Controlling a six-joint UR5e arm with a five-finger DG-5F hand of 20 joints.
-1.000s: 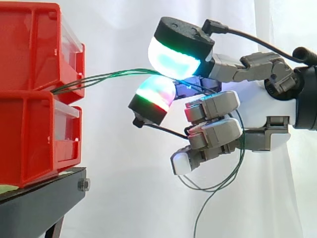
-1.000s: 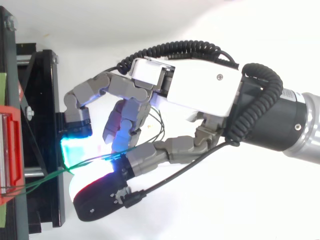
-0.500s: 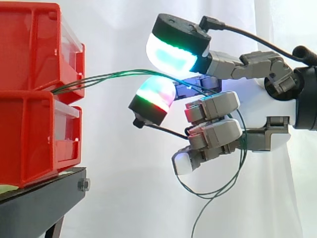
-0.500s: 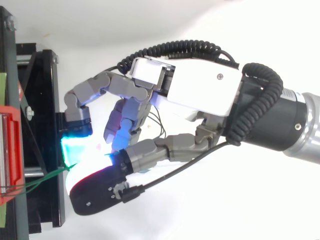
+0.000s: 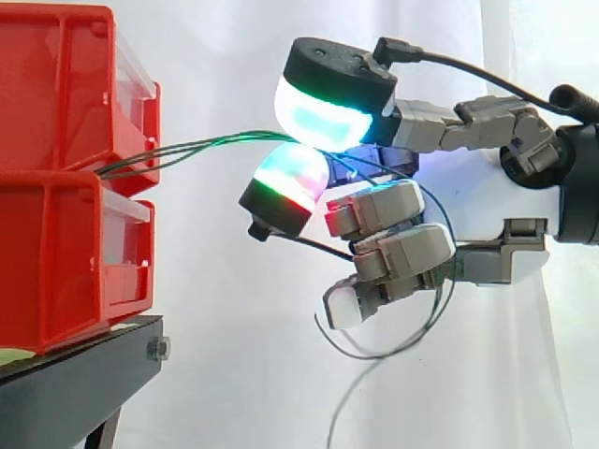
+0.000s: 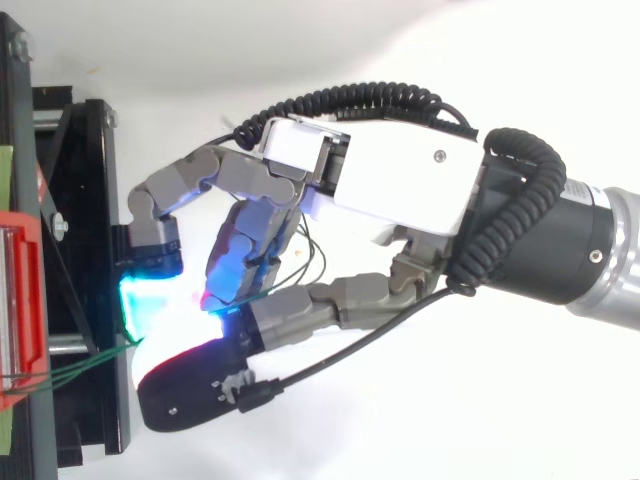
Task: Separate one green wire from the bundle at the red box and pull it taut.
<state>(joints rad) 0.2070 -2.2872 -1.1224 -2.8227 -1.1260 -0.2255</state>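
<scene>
Your hand [image 6: 390, 185] pinches the green wires [image 5: 201, 148] between its glowing pads [image 5: 323, 114], just right of the red box [image 5: 56, 103]. You seem mid-separation; next, isolate one strand, then draw it rightward until taut.

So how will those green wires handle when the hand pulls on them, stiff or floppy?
Probably floppy: the green wires sag in a loose loop under the hand. Likely light, since they span from the red bins unsupported. Thin and smooth-looking, they may slip between the pads.
</scene>
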